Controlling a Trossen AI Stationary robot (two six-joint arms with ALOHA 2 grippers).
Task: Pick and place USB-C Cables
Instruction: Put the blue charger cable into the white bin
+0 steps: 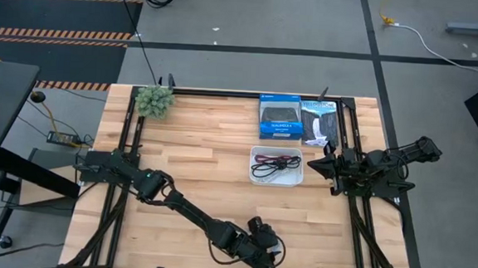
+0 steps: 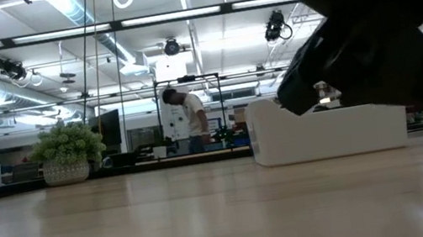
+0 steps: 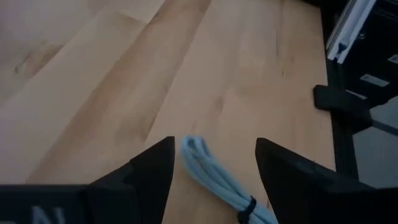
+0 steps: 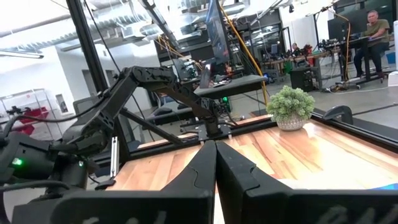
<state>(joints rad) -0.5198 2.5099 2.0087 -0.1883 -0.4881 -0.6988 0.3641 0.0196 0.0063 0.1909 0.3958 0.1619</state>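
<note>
A pale wooden desk [image 1: 196, 156] in a black frame stands on a grey workshop floor marked with dark lines and hazard-striped mats. The low view looks across it into a bright hall with ceiling lights and a person [image 2: 188, 118] standing far behind. A fuzzy green plant [image 1: 154, 101] sits at the far left corner.

Near the right side, a white tray [image 1: 275, 180] holds a red cable [image 1: 281, 160] and a black cable [image 1: 273, 171], lying together. Just beyond the tray sit a blue box [image 1: 279, 118] and a black box [image 1: 320, 122] side by side.

The left gripper [image 3: 212, 163] is low over the near edge of the desk, jaws spread apart, with a grey-silver cable [image 3: 219, 183] lying on the wood between them. The right gripper [image 4: 216, 163] waits at the right edge beside the tray, jaws pressed together on nothing.
</note>
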